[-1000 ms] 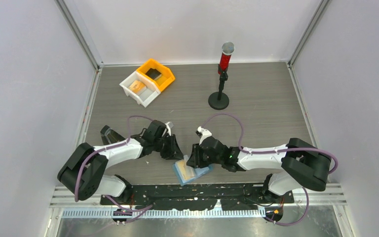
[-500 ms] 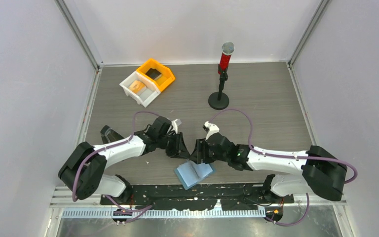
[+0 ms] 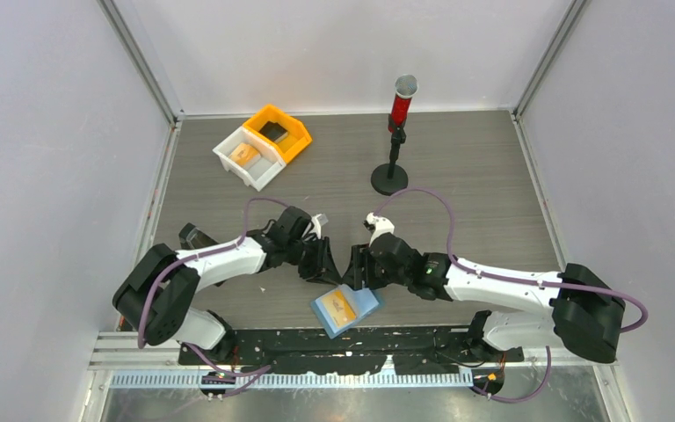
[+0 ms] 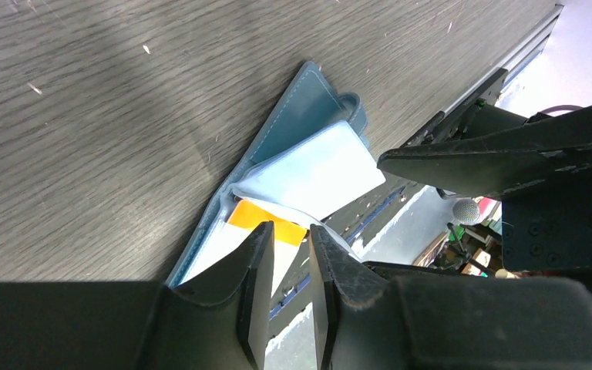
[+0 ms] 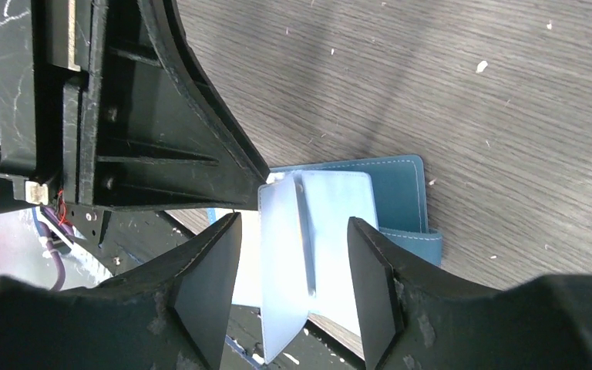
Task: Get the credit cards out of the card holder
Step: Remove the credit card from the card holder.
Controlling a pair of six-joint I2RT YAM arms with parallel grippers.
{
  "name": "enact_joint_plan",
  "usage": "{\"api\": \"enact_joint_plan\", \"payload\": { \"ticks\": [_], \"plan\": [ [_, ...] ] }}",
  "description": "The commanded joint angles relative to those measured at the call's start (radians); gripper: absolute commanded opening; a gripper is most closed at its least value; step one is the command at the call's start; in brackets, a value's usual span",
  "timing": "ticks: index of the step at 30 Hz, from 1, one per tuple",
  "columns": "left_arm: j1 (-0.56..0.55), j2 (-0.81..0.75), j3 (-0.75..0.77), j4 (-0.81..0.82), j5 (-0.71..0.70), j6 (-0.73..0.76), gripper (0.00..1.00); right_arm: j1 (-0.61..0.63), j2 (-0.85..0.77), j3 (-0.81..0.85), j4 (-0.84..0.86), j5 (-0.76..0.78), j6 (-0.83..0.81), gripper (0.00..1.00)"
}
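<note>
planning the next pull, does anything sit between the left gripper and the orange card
Nothing separate. The left gripper hovers right over the orange card, whose far edge sits under a pale flap of the card holder.

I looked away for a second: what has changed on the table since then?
The right gripper opened its jaws wider over the card holder, which now lies open, showing an orange card. The left gripper edged toward it. Bins and microphone stand stayed put.
</note>
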Motion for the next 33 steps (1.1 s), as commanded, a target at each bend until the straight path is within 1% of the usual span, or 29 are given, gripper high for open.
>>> {"api": "enact_joint_plan", "payload": {
  "ticks": [1,7,9,11,16,19,21,27,33],
  "plan": [
    [-0.004,0.0,-0.012,0.031,0.012,0.007,0.26,0.013,-0.057,0.014,-0.026,0.008,0.007,0.58],
    [-0.005,0.032,0.015,0.071,0.028,-0.004,0.26,0.029,-0.116,0.035,-0.054,-0.021,0.001,0.44],
    [-0.005,0.037,0.026,0.076,0.03,-0.007,0.26,0.034,-0.121,0.039,-0.044,-0.048,-0.002,0.41],
    [-0.005,0.047,0.038,0.077,0.03,-0.006,0.26,0.042,-0.119,0.038,-0.017,-0.096,-0.005,0.39],
    [-0.006,0.075,0.047,0.084,0.019,-0.018,0.26,0.047,-0.06,0.022,0.063,-0.212,-0.026,0.38],
    [-0.008,0.091,0.044,0.091,0.019,-0.026,0.26,0.047,-0.017,0.001,0.093,-0.228,-0.029,0.37],
    [-0.01,0.091,0.046,0.084,0.016,-0.024,0.26,0.047,0.008,-0.019,0.144,-0.227,-0.023,0.36],
    [-0.009,0.01,0.059,-0.05,-0.082,-0.012,0.27,0.043,0.083,-0.06,0.204,-0.218,-0.021,0.31],
    [-0.008,-0.136,0.046,-0.232,-0.213,-0.004,0.27,-0.004,0.131,-0.112,0.26,-0.256,-0.033,0.28]
  ]
}}
